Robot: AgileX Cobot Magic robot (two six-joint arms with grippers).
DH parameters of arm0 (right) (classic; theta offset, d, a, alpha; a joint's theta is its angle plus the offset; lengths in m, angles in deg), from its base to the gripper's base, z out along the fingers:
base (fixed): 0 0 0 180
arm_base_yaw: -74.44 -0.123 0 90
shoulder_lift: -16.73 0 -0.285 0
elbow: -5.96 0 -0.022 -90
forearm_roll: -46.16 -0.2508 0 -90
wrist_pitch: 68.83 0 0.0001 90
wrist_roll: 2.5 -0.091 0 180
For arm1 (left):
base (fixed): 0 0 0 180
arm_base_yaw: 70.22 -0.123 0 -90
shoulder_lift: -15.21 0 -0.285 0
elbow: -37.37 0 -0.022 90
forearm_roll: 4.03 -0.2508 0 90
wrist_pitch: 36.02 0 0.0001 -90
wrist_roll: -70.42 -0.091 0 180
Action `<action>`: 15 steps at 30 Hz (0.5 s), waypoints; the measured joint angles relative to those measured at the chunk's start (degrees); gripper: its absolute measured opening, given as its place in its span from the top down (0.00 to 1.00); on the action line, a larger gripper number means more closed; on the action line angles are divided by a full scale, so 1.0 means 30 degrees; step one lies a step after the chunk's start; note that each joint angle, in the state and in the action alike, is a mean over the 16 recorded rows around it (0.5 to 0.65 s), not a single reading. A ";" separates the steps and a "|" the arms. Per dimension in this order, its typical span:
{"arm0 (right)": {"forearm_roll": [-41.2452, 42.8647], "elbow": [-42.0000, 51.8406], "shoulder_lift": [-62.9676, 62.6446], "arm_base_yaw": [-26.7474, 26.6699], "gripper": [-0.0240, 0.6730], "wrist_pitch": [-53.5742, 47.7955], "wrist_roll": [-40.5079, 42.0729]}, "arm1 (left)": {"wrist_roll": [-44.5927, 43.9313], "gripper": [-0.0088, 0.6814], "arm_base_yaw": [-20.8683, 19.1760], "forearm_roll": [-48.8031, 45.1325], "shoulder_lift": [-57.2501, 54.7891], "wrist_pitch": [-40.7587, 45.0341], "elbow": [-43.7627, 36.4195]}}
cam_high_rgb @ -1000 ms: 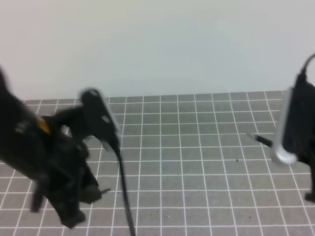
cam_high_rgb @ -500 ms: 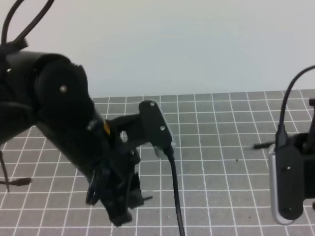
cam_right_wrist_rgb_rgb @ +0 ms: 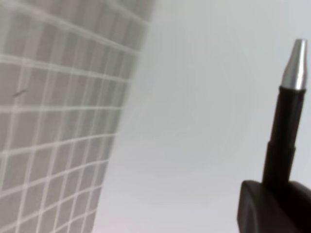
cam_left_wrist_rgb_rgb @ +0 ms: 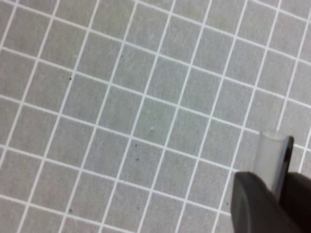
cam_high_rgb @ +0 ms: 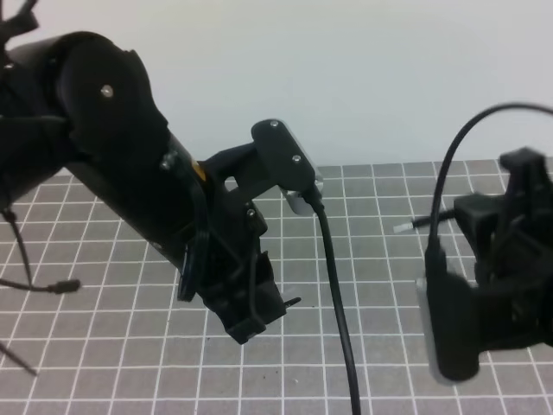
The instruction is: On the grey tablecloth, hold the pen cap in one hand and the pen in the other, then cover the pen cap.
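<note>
Pen (cam_right_wrist_rgb_rgb: pixel 286 126) and cap are both off the cloth, one in each arm. The right claw (cam_right_wrist_rgb_rgb: pixel 272 199) is clamped on the pen's barrel, and from its wrist view the black shaft stands up toward twelve o'clock with the silver tip free at the top. In the high view the pen (cam_high_rgb: pixel 421 226) pokes out toward nine o'clock from the right arm, tip pale against the grid.

The left claw (cam_left_wrist_rgb_rgb: pixel 272 194) sits at about five o'clock in its own wrist view, nearly together on what I take to be the pen cap (cam_left_wrist_rgb_rgb: pixel 274 155), a short tube with a pale sheen and a dark edge sticking up past the fingertips. The grey tablecloth (cam_left_wrist_rgb_rgb: pixel 121 111) lies well below it.

Both pieces look light, stiff and smooth, so I'd judge them apt to twist or slide in a pinch grip. The hold on the pen looks sensibly low, leaving the tip end clear; the cap wants gripping by its closed end, mouth left open toward the pen.
</note>
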State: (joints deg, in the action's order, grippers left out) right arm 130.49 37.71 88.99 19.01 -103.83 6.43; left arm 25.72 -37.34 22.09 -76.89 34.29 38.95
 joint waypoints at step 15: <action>0.1367 0.0335 0.0239 -0.1155 0.97 0.0335 -0.2510 | 0.0588 0.94 0.0007 0.0473 -0.0351 -0.0141 0.0052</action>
State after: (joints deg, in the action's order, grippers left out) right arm 134.60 38.72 89.71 15.55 -102.82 -1.10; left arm 27.49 -37.32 23.51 -77.94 33.87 39.10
